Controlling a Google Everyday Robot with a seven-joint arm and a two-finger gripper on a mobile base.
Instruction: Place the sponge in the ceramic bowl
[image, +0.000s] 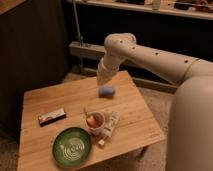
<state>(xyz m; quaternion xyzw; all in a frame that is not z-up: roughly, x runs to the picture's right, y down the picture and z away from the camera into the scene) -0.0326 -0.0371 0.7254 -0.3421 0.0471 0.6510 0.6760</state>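
Pincer (105, 83) holds sponge (107, 91) over table (55, 97), mug (95, 123) between it and bowl (60, 150).

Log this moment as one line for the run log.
gripper: over far half of table, beyond mug | sponge: at gripper tip | ceramic bowl: near-left, empty | task: not yet done

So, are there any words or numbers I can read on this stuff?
Nothing here can be read.
Box: the red-and-white label has print, but it is too blurred to read.
Packet beside the mug: the markings are too blurred to read.
Bowl: only pale spiral lines, no writing.
Sponge, with the gripper just above it over the table's back half: no text.
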